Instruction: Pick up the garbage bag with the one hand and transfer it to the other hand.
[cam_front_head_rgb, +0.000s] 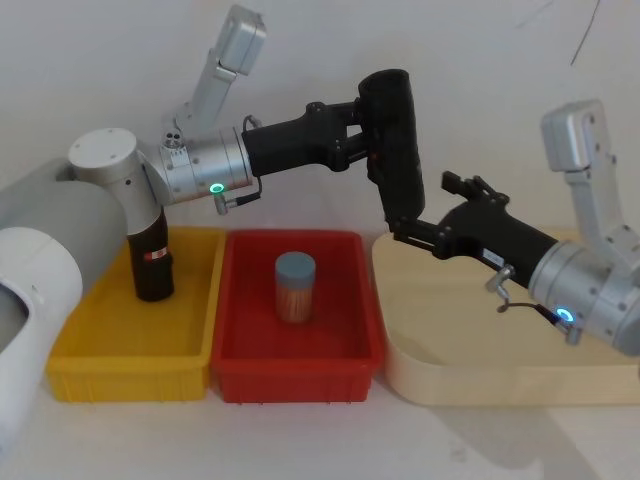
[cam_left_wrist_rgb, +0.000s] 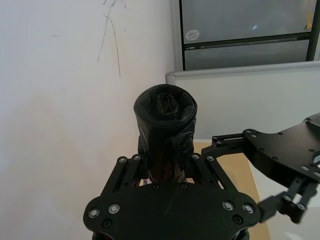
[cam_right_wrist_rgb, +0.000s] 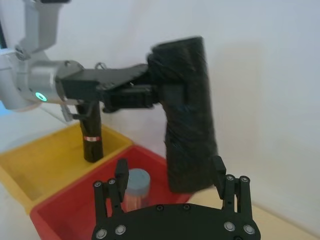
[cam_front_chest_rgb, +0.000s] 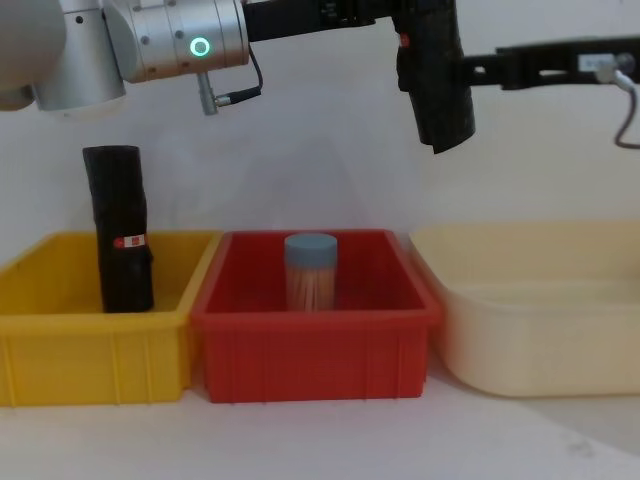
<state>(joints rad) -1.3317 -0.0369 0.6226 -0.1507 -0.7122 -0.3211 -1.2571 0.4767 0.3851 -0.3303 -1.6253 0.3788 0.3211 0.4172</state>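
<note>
Head view puts the handover midway: the garbage bag (cam_front_head_rgb: 400, 140) hangs near-upright above the red bin's (cam_front_head_rgb: 295, 378) right side, clamped near its top by the left gripper (cam_front_head_rgb: 372, 150); the right gripper (cam_front_head_rgb: 408, 228) is nearing its lower end, fingers apart, and should close before the left lets go; its pads are not yet around the roll

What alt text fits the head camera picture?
Two robot arms meet in mid-air: the left gripper clamps a thick black roll, the right gripper reaches open toward its lower end. Below stand a yellow bin, a red bin and a beige tray.
</note>
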